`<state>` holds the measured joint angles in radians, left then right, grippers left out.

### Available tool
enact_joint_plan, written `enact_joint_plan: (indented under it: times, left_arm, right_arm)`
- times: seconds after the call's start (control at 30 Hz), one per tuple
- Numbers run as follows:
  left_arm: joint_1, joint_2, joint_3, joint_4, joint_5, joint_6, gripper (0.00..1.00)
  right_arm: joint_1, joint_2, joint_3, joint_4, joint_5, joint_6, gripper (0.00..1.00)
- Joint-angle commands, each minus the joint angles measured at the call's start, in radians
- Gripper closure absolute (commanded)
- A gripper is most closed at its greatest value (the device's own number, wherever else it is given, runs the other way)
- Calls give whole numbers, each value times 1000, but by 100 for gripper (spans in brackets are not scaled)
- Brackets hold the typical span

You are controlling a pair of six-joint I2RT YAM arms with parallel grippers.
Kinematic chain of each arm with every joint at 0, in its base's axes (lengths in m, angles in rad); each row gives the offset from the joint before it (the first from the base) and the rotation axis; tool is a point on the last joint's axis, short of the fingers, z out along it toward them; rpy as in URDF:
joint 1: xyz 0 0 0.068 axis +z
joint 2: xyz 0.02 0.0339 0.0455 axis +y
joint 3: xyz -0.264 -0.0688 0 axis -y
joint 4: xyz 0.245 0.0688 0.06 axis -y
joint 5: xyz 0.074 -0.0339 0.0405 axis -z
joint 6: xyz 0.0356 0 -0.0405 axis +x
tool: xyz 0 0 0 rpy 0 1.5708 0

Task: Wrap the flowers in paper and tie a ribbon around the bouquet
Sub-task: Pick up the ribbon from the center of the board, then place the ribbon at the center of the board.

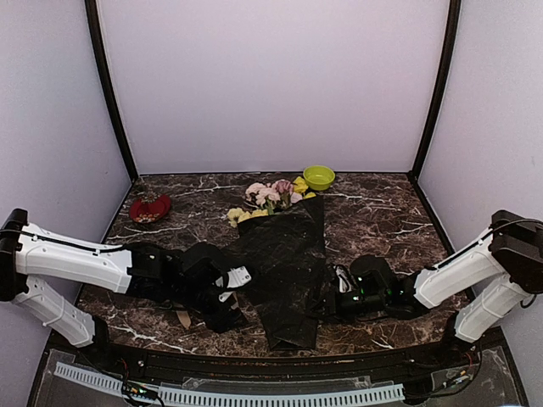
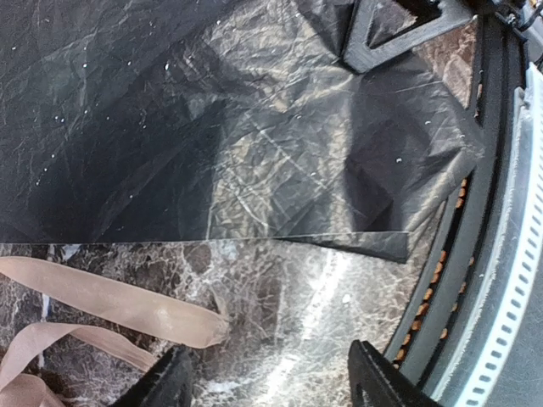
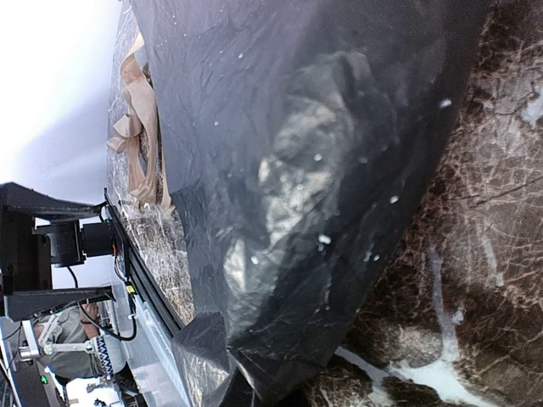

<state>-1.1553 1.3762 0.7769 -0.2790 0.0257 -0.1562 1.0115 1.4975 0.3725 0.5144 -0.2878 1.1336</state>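
Observation:
The bouquet lies along the middle of the table, a cone of black crinkly paper point(image 1: 288, 271) with its narrow end toward me. The pink and yellow flowers point(image 1: 271, 197) stick out of its far end. My left gripper point(image 1: 231, 292) sits at the paper's left edge. In the left wrist view this left gripper point(image 2: 271, 369) is open over bare marble, just short of the paper point(image 2: 254, 127). The beige ribbon point(image 2: 127, 301) ends beside its left finger. My right gripper point(image 1: 333, 298) is at the cone's right side. In the right wrist view the right gripper point(image 3: 254, 394) is shut on a fold of the paper point(image 3: 297, 170).
A green bowl point(image 1: 319, 177) stands at the back, right of the flowers, and a red dish point(image 1: 150, 208) at the back left. More ribbon point(image 3: 140, 127) lies bunched left of the cone. The table's black front rail point(image 2: 475, 254) runs close to my left gripper.

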Motion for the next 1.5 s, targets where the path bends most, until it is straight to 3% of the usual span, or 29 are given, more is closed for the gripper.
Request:
enact_joint_plan:
  times: [0.0,0.33,0.53,0.67,1.07,1.3,1.47]
  left_arm:
    - [1,69,46,-64,-33,90,34]
    - [56,248,113,-140,-43,120,29]
    - [112,284,82,-69,3,119,32]
    - [123,287,60,-41,25,122,41]
    - [128,290,72,-15,-11,121,100]
    - [65,135,41,-8,8,89,100]
    - [-76,20,-1,87,244,14,100]
  right_arm:
    - [-2,-24,23,-2,14,-27,100]
    - [-2,-44,29,-42,22,-50,100]
    - [-2,-61,19,-44,28,-51,100]
    - [-1,-65,20,-55,33,-58,100]
    - [-1,-67,17,-49,35,-54,100]
    - [-2,-56,32,-17,22,-26,100]
    - [-2,-48,55,-4,10,-9,100]
